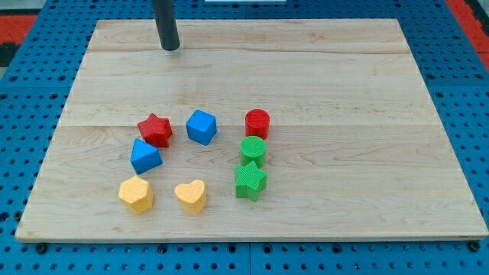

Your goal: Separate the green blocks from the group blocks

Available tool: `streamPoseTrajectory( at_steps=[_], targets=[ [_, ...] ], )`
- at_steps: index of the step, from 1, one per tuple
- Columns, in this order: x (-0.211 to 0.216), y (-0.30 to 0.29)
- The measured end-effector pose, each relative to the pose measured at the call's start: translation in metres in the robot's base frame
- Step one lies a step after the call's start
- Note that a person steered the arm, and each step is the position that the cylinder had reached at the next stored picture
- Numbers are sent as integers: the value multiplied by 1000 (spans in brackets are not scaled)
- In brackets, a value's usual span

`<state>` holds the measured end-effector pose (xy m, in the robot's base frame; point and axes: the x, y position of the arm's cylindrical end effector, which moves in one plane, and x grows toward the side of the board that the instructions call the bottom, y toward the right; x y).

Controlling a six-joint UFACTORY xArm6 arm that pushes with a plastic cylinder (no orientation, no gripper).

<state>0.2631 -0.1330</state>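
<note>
A green cylinder (253,150) and a green star (250,180) sit together just below the board's middle, the star just below the cylinder. A red cylinder (257,122) stands just above the green cylinder. To the left lie a blue cube (202,126), a red star (155,130), a second blue block (144,156), a yellow block (136,193) and a yellow heart (191,195). My tip (170,47) rests on the board near the view's top, left of centre, far above all the blocks and touching none.
The blocks lie on a light wooden board (367,92). Around it is a blue perforated table (23,92). Red surface shows at the view's top corners.
</note>
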Motion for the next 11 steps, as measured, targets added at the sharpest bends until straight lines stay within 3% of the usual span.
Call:
streamPoseTrajectory(
  at_steps=[6, 7, 8, 9, 10, 11],
  targets=[
    [1, -22],
    [29, 63],
    [84, 177],
    [170, 281],
    [293, 306],
    [354, 288]
  ],
)
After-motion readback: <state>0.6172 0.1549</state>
